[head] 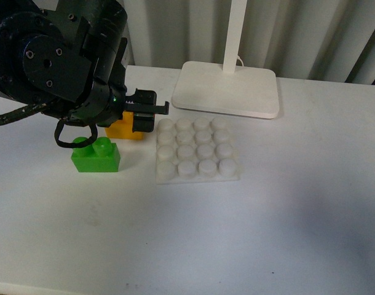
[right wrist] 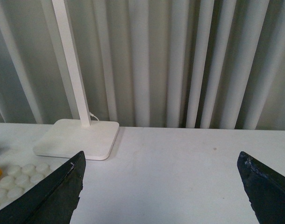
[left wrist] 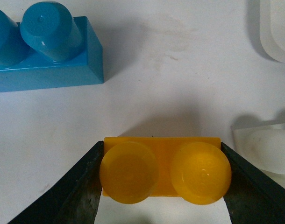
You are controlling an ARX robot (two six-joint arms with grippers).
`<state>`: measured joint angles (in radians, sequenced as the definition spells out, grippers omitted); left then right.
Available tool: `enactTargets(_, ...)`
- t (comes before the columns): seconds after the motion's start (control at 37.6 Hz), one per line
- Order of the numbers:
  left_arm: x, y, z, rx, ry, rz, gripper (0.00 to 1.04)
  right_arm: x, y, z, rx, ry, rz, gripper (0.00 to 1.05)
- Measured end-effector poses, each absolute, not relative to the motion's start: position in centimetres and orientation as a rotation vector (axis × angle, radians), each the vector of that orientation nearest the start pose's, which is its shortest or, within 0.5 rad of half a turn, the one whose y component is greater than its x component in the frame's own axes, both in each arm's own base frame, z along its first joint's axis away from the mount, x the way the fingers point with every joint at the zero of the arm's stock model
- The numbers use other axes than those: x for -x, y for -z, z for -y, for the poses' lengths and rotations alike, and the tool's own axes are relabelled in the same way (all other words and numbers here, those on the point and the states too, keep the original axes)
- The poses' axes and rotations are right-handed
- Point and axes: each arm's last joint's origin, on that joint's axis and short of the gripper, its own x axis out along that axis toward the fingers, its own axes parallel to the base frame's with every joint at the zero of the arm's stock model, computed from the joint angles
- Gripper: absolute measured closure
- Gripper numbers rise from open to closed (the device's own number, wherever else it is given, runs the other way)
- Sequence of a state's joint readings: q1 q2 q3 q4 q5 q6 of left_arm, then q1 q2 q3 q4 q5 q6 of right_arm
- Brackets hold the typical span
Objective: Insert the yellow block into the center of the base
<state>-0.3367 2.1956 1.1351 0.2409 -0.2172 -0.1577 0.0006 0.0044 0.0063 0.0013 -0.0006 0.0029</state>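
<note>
While my left gripper (left wrist: 162, 156) clamps the block (head: 123, 130) endwise and the right gripper (right wrist: 160, 158) gapes idle, I'd lift straight, square it over the base (head: 197, 150) middle studs, then press.

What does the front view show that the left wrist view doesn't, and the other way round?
Front view only: the green block and the base with its full stud grid. Left wrist view only: the blue block, plus the yellow block showing both studs. Both: the yellow block gripped by the left end effector, part of the base, and the white table.
</note>
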Motion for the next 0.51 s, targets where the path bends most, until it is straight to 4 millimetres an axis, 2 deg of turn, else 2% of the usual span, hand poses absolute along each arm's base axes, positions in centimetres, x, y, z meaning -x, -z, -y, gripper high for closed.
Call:
enactTargets(0.29, -38.9, -6.7, 13.4, -0.088, 0.04, -0.792, 0.41, -9.8, -16.5, 0.0, -0.003, -0.001, 0.003, 0.09)
enactTargets(0.51, -38.2, -9.4, 13.9, -0.073, 0.019, -0.744, 0.41, -9.8, -16.5, 0.0, -0.003, -0.001, 0.003, 0.09)
